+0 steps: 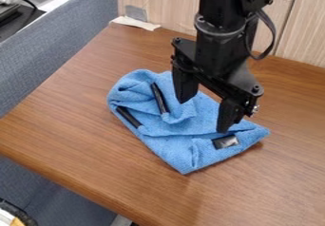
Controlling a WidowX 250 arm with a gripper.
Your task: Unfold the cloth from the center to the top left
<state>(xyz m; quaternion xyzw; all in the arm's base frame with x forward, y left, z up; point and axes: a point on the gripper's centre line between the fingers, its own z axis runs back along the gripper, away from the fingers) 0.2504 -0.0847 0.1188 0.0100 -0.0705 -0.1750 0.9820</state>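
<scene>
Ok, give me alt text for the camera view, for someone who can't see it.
A blue cloth lies bunched and folded over itself on a brown tabletop, three black strips showing on it. The robot's black gripper hangs down over its upper right part, jaws apart; whether they touch the cloth is unclear.

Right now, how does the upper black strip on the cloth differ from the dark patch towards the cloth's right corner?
The upper black strip is long and narrow; the dark patch is shorter and broader. The strip runs steeply, while the patch lies nearer level. Both are on the blue cloth.
</scene>
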